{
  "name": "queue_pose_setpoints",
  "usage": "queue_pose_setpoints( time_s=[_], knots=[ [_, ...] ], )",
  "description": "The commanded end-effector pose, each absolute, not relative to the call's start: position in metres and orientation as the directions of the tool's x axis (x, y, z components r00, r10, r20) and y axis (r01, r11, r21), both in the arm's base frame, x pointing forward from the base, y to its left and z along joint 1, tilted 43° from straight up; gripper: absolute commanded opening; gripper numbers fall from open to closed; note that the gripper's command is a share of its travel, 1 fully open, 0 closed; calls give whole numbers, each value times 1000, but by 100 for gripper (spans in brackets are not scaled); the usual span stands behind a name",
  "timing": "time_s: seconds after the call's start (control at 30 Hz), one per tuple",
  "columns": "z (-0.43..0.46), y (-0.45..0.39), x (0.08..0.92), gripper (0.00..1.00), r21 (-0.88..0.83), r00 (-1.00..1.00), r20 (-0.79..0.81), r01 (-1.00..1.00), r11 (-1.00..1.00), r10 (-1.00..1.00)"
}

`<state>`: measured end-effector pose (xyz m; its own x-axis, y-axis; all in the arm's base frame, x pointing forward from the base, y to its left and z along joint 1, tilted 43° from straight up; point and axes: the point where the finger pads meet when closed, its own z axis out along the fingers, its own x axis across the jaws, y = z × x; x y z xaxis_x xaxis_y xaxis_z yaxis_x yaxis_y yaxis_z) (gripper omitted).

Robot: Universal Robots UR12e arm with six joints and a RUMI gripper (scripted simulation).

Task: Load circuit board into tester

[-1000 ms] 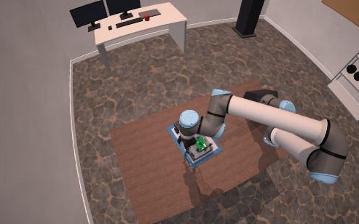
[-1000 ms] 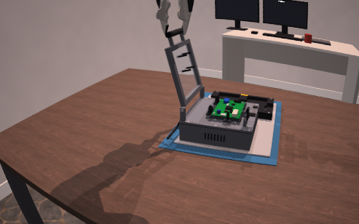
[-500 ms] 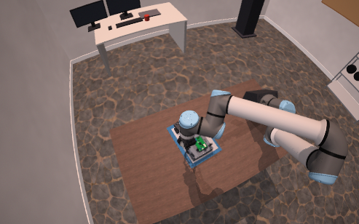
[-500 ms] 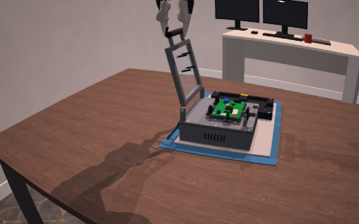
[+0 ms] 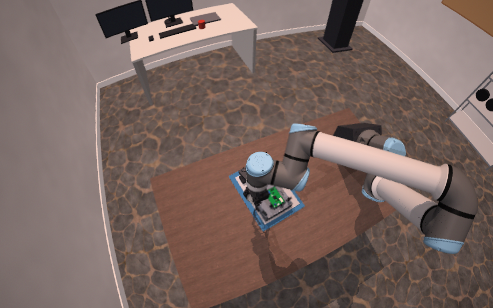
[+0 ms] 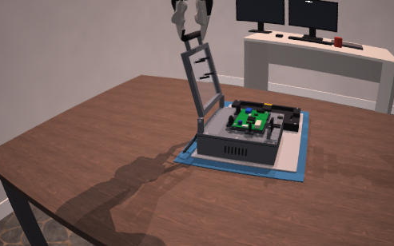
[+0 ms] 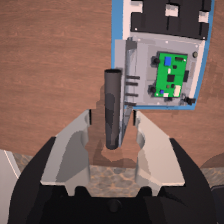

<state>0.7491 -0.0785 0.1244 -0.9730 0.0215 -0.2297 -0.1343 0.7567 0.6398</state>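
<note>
The green circuit board (image 6: 251, 119) lies flat in the grey tester (image 6: 240, 137), component side up; it also shows in the wrist view (image 7: 170, 75) and in the top view (image 5: 274, 198). The tester's lid (image 6: 202, 76) stands nearly upright on its hinge at the left side, leaning slightly away from the board. My gripper (image 6: 190, 21) is above the lid's top edge, with its fingers on either side of the lid's black handle bar (image 6: 191, 35). In the wrist view the bar (image 7: 113, 107) stands between my fingers with a small gap on each side.
The black tray (image 6: 266, 108) sits behind the tester on the blue mat (image 6: 242, 168), on a brown table. A white desk (image 6: 318, 52) with monitors stands far behind. My arm (image 5: 373, 165) reaches in from the right.
</note>
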Motion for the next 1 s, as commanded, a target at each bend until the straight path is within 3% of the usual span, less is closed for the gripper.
queue_pose_setpoints(
  time_s=[0.0,0.43,0.47,0.97],
  knots=[
    [125,-79,749,30,639,-973,-231,-135,757,22],
    [125,-79,749,30,639,-973,-231,-135,757,22],
    [125,-79,749,0,639,-973,-231,-135,757,22],
    [125,-79,749,0,639,-973,-231,-135,757,22]
  ],
)
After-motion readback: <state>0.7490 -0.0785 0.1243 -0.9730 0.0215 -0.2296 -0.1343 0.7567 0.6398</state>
